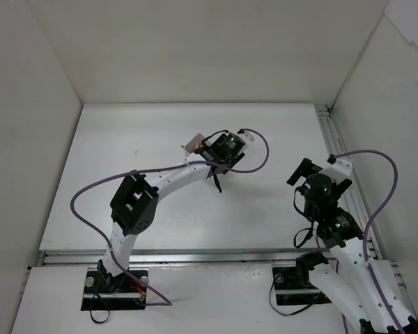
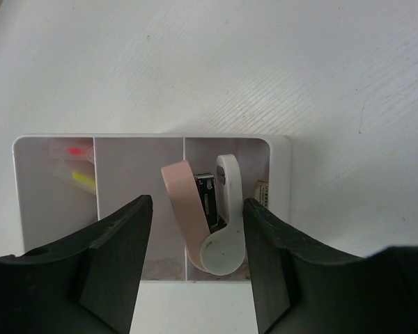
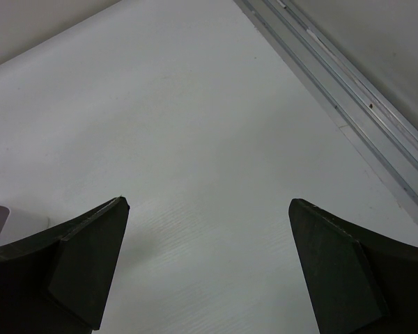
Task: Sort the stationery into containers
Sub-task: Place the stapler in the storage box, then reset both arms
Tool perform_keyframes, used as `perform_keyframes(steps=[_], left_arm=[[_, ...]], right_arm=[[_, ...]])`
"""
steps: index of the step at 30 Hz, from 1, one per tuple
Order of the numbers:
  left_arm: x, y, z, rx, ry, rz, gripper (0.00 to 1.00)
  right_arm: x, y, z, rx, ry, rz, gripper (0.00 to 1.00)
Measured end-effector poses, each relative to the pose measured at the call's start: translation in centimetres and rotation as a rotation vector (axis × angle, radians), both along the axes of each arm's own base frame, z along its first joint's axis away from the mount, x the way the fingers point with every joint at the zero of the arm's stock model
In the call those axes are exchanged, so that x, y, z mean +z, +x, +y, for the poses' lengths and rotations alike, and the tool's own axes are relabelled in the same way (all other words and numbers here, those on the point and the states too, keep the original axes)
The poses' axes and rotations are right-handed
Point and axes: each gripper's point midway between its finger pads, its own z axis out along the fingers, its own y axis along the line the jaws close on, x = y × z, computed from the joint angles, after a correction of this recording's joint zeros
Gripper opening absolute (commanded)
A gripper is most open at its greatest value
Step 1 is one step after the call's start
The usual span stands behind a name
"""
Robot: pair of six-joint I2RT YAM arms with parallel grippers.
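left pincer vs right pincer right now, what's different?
The left pincer hangs over the box; the right pincer hangs over the table alone. A pink-and-white looped item stands between the left pincer's fingers, at the box's right end; nothing sits between the right pincer's. The left pincer's fingers look closer together than the right pincer's. Shared: black fingers, both open, neither clamping anything.

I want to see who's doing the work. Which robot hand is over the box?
The left gripper: the box lies right below its fingers, a pink-and-white thing inside. The right gripper hangs over the table, away from the box.
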Motion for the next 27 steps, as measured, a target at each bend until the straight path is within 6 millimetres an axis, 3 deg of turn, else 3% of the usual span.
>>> perform_keyframes(steps=[11, 14, 16, 17, 19, 20, 24, 27], left_arm=[[-0.5, -0.4, -0.4, -0.013, -0.022, 0.022, 0.51], [-0.6, -0.8, -0.3, -0.013, -0.034, 0.035, 0.58], [0.0, -1.3, 0.0, -0.018, -0.049, 0.039, 0.70], [0.5, -1.7, 0.1, -0.019, -0.066, 0.040, 0.74], [2.5, -2.6, 0.5, -0.027, -0.110, 0.029, 0.95], [4.0, -3.1, 0.8, -0.030, -0.144, 0.018, 1.00], [10.6, -5.6, 2.9, 0.000, -0.322, -0.067, 1.00], [13.7, -8.2, 7.1, 0.104, -0.425, -0.126, 1.00]], right_arm=[[0.2, -0.1, 0.0, 0.000, 0.003, -0.010, 0.98], [0.2, -0.1, 0.0, 0.003, 0.003, -0.009, 0.98], [0.1, 0.0, 0.2, 0.015, 0.004, -0.004, 0.98], [0.1, 0.0, 0.3, 0.020, 0.002, -0.001, 0.98], [-0.2, 0.1, 0.5, 0.037, -0.002, 0.015, 0.98], [-0.4, 0.2, 0.7, 0.045, -0.005, 0.023, 0.98], [-1.0, 0.4, 1.2, 0.072, -0.009, 0.053, 0.98], [-1.0, 0.4, 1.3, 0.076, -0.005, 0.051, 0.98]])
